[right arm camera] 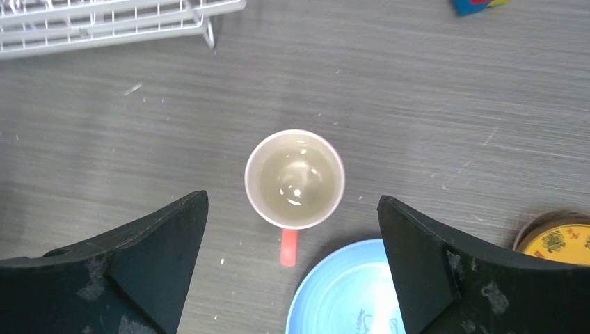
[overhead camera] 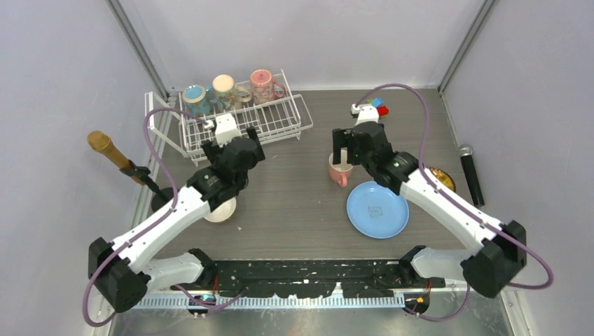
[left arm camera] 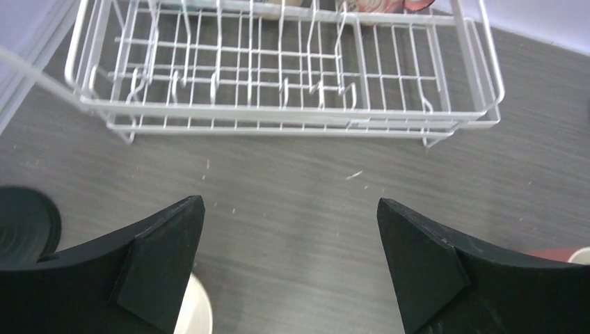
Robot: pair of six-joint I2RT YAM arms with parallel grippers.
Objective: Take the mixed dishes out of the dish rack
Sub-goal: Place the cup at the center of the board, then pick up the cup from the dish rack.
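Three mugs stand in the rack (overhead camera: 280, 120), lined up along its far rail: a teal mug (overhead camera: 194, 99), a cream mug (overhead camera: 224, 87) and a pink mug (overhead camera: 263, 84). Your left claw (left arm camera: 289, 205) is much the nearer one. It hangs just short of the rack's near rail, jaws wide apart and empty, pointing straight at it. The rack's long side runs across that claw's line of approach, so the mugs lie ahead, beyond the bare wire floor. The cream one seems most nearly in line. You would have to reach over the near rail to get to them.

Your right claw (right arm camera: 292, 202) is well apart from the rack, across the bench (overhead camera: 294, 210). Its jaws are spread and clear of a second pink mug (right arm camera: 295, 177), which stands upright beneath it, just beside the blue plate (right arm camera: 348, 296). From this layout, the next pick looks like one for the left arm.
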